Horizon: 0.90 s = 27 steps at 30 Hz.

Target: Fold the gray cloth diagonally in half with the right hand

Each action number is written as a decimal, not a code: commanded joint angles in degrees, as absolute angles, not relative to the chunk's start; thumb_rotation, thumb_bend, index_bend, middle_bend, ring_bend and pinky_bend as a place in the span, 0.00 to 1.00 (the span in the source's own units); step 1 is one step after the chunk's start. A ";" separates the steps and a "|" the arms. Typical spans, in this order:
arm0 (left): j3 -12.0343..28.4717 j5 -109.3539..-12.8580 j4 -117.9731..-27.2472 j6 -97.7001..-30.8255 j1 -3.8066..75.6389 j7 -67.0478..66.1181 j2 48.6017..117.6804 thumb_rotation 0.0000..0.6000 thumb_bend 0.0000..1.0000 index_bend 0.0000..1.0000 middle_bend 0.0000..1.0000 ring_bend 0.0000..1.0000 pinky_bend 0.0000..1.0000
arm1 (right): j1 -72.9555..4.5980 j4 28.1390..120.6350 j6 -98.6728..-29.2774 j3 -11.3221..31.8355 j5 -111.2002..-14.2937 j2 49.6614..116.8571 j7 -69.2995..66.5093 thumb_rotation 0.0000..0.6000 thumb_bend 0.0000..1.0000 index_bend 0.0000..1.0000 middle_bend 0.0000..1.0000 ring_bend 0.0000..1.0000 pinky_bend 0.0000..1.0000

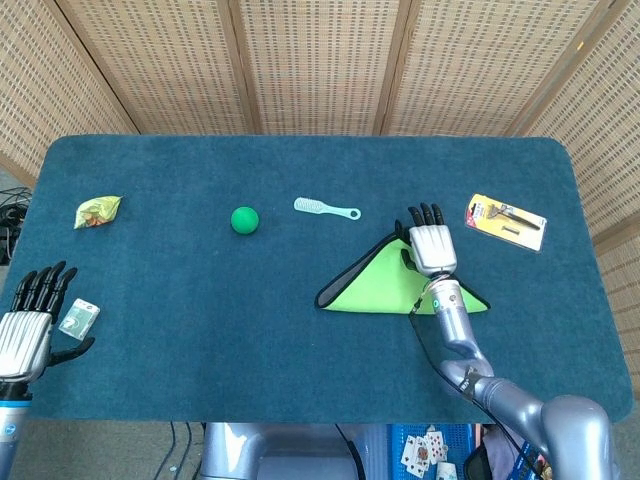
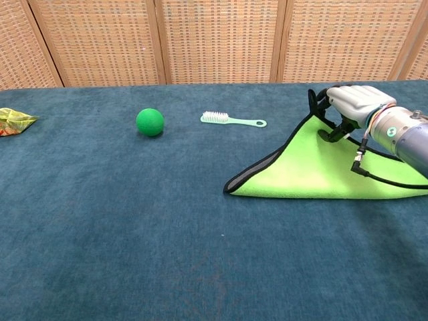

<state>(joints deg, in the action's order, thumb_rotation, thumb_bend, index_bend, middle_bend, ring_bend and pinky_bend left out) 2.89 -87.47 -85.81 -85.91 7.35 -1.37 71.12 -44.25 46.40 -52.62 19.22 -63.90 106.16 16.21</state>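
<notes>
The cloth (image 1: 380, 288) lies right of centre as a folded triangle, bright green face up, with a gray, dark-edged band along its left side (image 2: 257, 168). My right hand (image 1: 431, 245) is at the triangle's far tip and pinches that corner. In the chest view the right hand (image 2: 351, 101) holds the corner slightly off the table, thumb on the green face of the fabric. My left hand (image 1: 28, 325) hovers over the near left table edge, fingers spread, holding nothing.
A green ball (image 1: 244, 219) and a pale brush (image 1: 325, 209) lie beyond the cloth to the left. A carded tool pack (image 1: 505, 221) sits at the far right. A snack bag (image 1: 97, 211) and a small packet (image 1: 78, 317) are near the left edge.
</notes>
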 commanded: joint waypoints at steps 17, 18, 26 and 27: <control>2.85 -87.19 -85.70 -85.47 7.52 -1.46 71.27 1.00 0.11 0.00 0.00 0.00 0.00 | -46.03 41.90 -50.79 19.34 -63.00 107.34 15.07 1.00 0.60 0.63 0.15 0.00 0.00; 2.86 -87.18 -85.70 -85.49 7.52 -1.45 71.27 1.00 0.11 0.00 0.00 0.00 0.00 | -46.10 41.74 -50.85 19.34 -63.03 107.40 15.07 1.00 0.60 0.63 0.15 0.00 0.00; 2.77 -87.16 -85.66 -85.23 7.61 -1.61 71.37 1.00 0.11 0.00 0.00 0.00 0.00 | -46.87 41.10 -50.81 19.87 -62.80 107.51 14.97 1.00 0.60 0.63 0.15 0.00 0.00; 2.79 -87.13 -85.67 -85.22 7.62 -1.61 71.36 1.00 0.11 0.00 0.00 0.00 0.00 | -47.03 40.95 -50.61 19.97 -62.68 107.53 14.97 1.00 0.60 0.63 0.15 0.00 0.00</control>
<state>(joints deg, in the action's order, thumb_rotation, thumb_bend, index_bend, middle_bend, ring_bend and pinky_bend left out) 2.78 -87.13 -85.67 -85.22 7.62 -1.61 71.37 -46.94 41.03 -50.71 19.90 -62.76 107.52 14.98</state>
